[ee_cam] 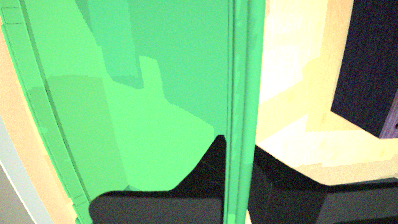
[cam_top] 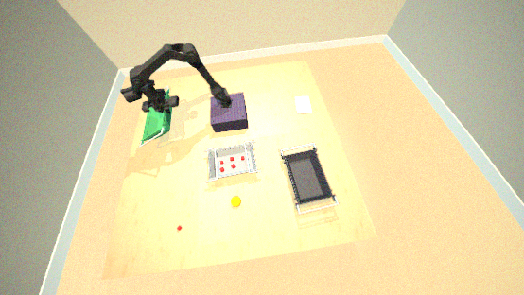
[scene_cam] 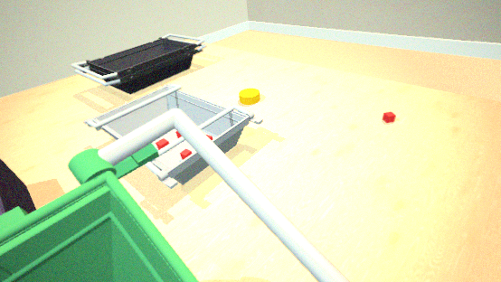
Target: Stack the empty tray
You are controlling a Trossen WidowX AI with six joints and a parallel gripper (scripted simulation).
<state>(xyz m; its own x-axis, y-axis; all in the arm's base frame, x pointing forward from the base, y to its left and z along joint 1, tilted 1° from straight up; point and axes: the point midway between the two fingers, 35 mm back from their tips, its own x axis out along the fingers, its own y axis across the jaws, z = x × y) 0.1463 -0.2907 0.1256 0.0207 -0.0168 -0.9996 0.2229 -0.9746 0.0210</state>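
The loaded grey tray [cam_top: 212, 165] [scene_cam: 235, 140] stands upright with several red blocks [cam_top: 232, 159] [scene_cam: 185, 154] inside. Its two wire bars, one [cam_top: 217, 163] [scene_cam: 136, 108] and the other [cam_top: 246, 158] [scene_cam: 217, 118], lie across its top. The empty green tray [cam_top: 153, 124] [scene_cam: 59, 244] [ee_cam: 75, 50] is held up, tilted, at the left in the top view; its near wire bar [cam_top: 152, 138] [scene_cam: 258, 203] is swung out. My gripper [cam_top: 161, 108] [ee_cam: 239, 145] is shut on the green tray's long side wall. The tray's far end is hidden under the arm in the top view.
A dark purple box [cam_top: 229, 113] [scene_cam: 14, 185] [ee_cam: 367, 65] stands behind the grey tray, right of the green one. A black tray [cam_top: 289, 180] [scene_cam: 154, 72] has its bars out. A yellow disc [cam_top: 235, 201] [scene_cam: 250, 96], a loose red block [cam_top: 179, 228] [scene_cam: 389, 117] and a white square [cam_top: 304, 105] lie apart.
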